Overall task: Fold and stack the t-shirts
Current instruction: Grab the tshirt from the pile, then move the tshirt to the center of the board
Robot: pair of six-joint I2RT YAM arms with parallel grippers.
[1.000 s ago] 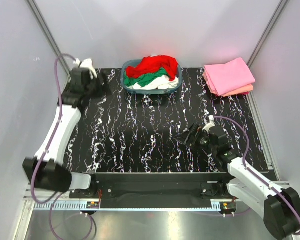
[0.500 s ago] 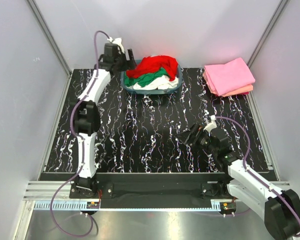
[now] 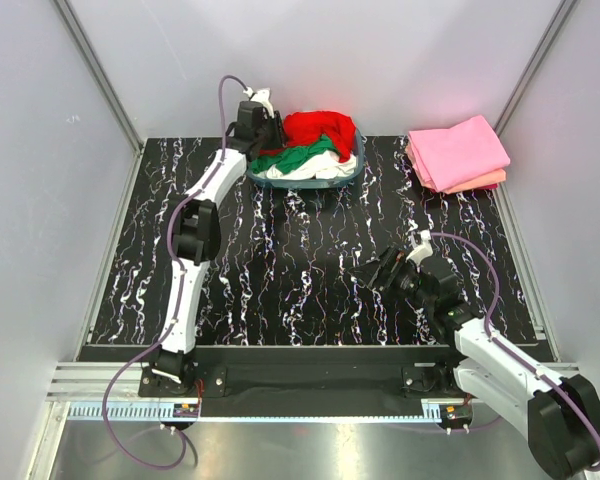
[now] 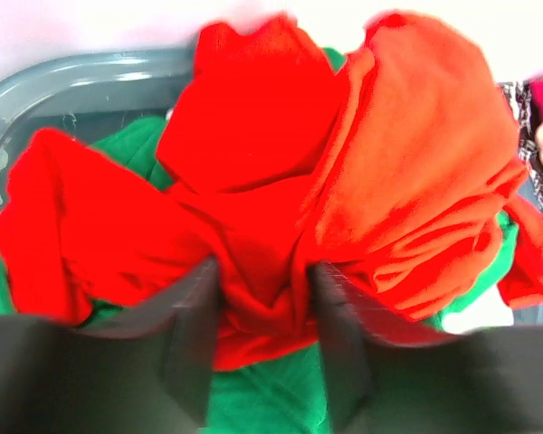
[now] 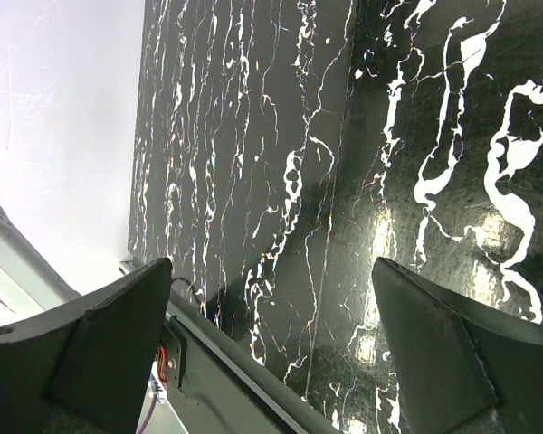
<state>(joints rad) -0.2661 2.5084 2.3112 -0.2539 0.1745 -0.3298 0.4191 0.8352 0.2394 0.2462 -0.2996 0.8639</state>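
Observation:
A bright red t-shirt [image 3: 320,128] lies crumpled on top of a green one [image 3: 295,157] and a white one [image 3: 315,170] in the blue-grey basket [image 3: 357,160] at the back. My left gripper [image 3: 274,130] reaches into the basket's left side. In the left wrist view its jaws [image 4: 262,276] pinch a fold of the red t-shirt [image 4: 253,136], with green cloth [image 4: 262,398] underneath. A folded pink t-shirt [image 3: 458,150] rests on a salmon one [image 3: 483,181] at the back right. My right gripper [image 3: 380,272] hovers low over the table, open and holding nothing [image 5: 271,267].
The black marbled table [image 3: 280,260] spans the cell, with white walls on three sides. In the right wrist view the table's near edge and metal rail [image 5: 208,362] run under the gripper. The basket rim [image 4: 72,77] curves behind the red cloth.
The left arm swung from the far left edge to the basket and its jaws narrowed onto the red t-shirt. The right arm stayed put.

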